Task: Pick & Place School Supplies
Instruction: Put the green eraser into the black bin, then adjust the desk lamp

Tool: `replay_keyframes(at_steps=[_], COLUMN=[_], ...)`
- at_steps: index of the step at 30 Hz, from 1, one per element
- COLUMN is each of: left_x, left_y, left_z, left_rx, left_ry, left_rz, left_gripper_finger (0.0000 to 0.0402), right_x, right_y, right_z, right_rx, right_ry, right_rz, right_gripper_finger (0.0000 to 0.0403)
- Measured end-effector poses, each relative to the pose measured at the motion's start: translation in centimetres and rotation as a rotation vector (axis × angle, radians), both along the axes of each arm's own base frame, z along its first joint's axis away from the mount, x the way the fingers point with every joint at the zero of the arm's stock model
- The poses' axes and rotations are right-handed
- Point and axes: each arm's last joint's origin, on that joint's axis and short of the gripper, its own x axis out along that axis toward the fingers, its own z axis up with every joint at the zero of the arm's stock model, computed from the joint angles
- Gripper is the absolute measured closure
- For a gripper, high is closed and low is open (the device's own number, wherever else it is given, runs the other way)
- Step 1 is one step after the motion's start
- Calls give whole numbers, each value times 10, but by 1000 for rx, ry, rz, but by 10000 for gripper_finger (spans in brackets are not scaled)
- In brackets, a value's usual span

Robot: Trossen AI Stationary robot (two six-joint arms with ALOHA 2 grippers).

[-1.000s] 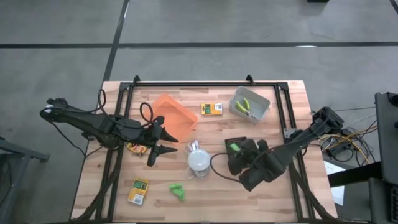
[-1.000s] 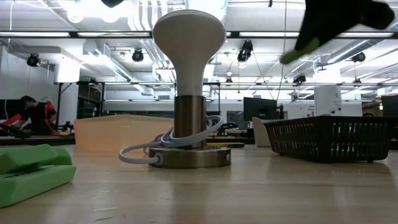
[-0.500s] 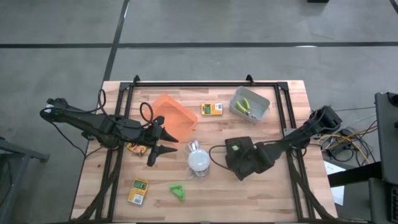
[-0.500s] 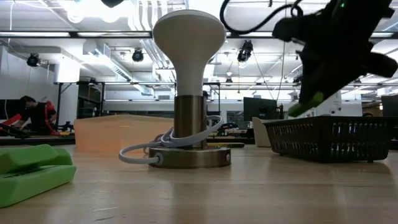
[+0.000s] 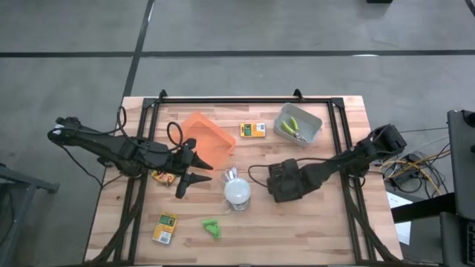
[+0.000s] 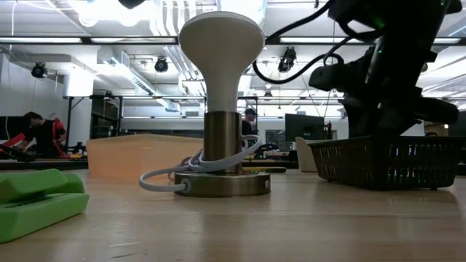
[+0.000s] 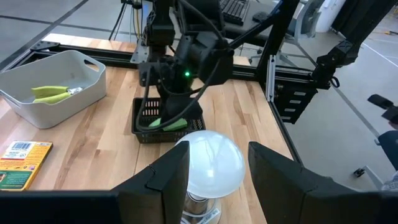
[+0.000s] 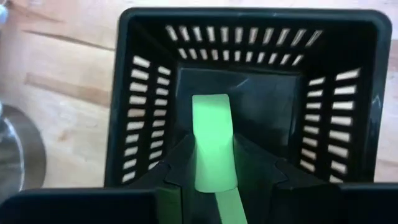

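Looking straight down, the right gripper [image 5: 284,180] hangs over the black basket [image 5: 291,194] beside the white domed lamp [image 5: 237,190], while the left gripper [image 5: 194,172], fingers apart and empty, waits by the orange tray [image 5: 205,141]. From the left wrist, the green chunk [image 7: 175,124] sits low against the basket wall, so a skewed release could tip it onto the counter [image 7: 118,134]. From the right wrist, the fingers [image 8: 180,163] clamp the bright, flat-sided, smooth green chunk above the basket floor; slotted walls close by could snag them
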Motion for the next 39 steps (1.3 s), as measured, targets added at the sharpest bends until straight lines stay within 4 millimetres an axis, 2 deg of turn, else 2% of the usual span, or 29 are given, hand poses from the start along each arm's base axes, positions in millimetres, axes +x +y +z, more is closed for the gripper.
replay_keyframes(at_steps=[19,27,30,34,39], left_x=[0,0,0,0,0], left_y=[0,0,0,0,0], left_z=[0,0,0,0,0], left_rx=[0,0,0,0,0], left_ry=[0,0,0,0,0], left_rz=[0,0,0,0,0], left_gripper_finger=[232,232,232,232,232], right_x=[1,0,-4,-17,-36], right_y=[0,-1,-3,-2,7], right_z=[-1,5,16,47,90], right_rx=[47,31,-43,-200,-431], right_ry=[5,-24,-63,-186,-336], right_rz=[5,21,46,104,357], right_gripper_finger=[279,267,266,266,266])
